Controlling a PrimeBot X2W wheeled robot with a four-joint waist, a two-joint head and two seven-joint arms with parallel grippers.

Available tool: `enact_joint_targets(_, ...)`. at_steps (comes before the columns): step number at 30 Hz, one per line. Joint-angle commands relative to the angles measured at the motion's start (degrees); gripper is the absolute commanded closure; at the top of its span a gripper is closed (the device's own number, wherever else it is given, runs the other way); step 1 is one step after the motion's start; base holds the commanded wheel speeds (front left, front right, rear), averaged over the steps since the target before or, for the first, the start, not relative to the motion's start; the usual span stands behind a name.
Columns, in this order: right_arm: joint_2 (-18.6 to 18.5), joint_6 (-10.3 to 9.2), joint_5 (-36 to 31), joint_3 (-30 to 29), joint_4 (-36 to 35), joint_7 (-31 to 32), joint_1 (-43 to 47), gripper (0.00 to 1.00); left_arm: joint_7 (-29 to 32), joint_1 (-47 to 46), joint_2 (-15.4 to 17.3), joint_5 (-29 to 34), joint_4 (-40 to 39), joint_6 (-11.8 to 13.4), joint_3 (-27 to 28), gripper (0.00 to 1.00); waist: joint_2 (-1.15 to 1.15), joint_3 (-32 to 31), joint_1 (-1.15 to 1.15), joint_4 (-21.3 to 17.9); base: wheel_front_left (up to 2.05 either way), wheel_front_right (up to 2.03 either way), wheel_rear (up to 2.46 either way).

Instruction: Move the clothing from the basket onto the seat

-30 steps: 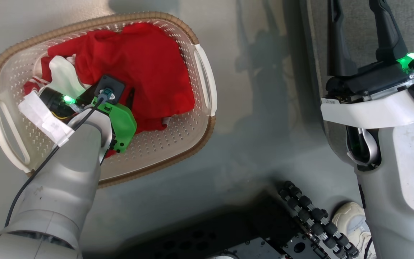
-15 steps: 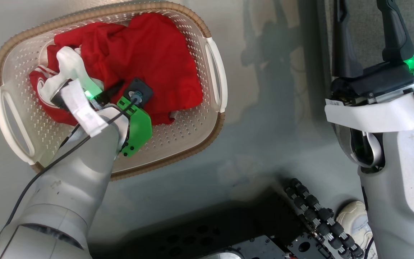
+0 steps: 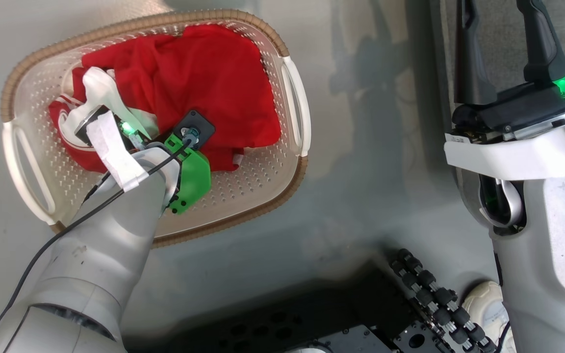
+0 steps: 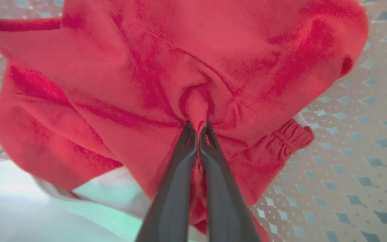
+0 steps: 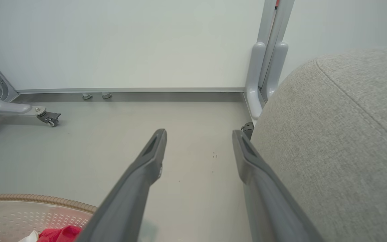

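Note:
The cream perforated basket (image 3: 258, 181) with a brown rim stands on the floor at upper left in the head view. The red clothing (image 3: 209, 83) lies bunched inside it, and a white-panelled piece (image 3: 98, 90) sits at the heap's left side. My left arm reaches down into the basket, its wrist covering the fingers. In the left wrist view my left gripper (image 4: 198, 129) is shut on a raised fold of the red clothing (image 4: 139, 74), beside a gathered elastic edge (image 4: 291, 134). My right gripper (image 5: 199, 134) hangs open and empty beside the grey seat (image 5: 341, 134).
A pale wall and a grey metal frame on casters (image 5: 45, 117) bound the floor beyond the basket. An upright grey post (image 5: 267, 57) stands by the seat's corner. My dark base (image 3: 341, 328) and a person's white shoe (image 3: 483, 299) sit at the head view's bottom.
My left gripper has closed on the red fabric. Its wrist has moved further in over the heap. The head camera has shifted slightly; the right arm holds still.

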Motion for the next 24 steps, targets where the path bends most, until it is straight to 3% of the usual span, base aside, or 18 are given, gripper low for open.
enact_joint_targets(1,-0.1,-0.01,-0.2,-0.2,0.6,-0.1,-0.2,0.0,-1.1,-0.3,-0.1,-0.4,-0.2,0.0,-0.2,1.0,0.0,-1.7,0.0,0.7,0.0,0.0,0.0)
enact_joint_targets(9,-0.1,-0.02,-1.4,-0.1,3.3,-0.1,0.8,0.0,-5.8,2.9,-0.6,-4.5,-2.0,0.0,-1.9,1.0,0.0,-8.3,0.0,2.5,0.0,0.0,0.0)
enact_joint_targets(18,-0.1,-0.02,-2.9,-0.9,7.0,-0.1,3.7,0.0,-7.6,8.0,-0.6,-13.4,-9.1,0.0,-6.0,1.0,0.0,-16.6,0.0,5.1,0.0,0.0,0.0)
enact_joint_targets(24,-0.1,-0.02,-3.8,-2.0,8.8,-0.1,6.4,0.0,-7.6,11.1,-0.6,-16.5,-15.8,0.0,-5.8,1.0,0.0,-21.8,0.0,7.1,0.0,0.0,0.0)
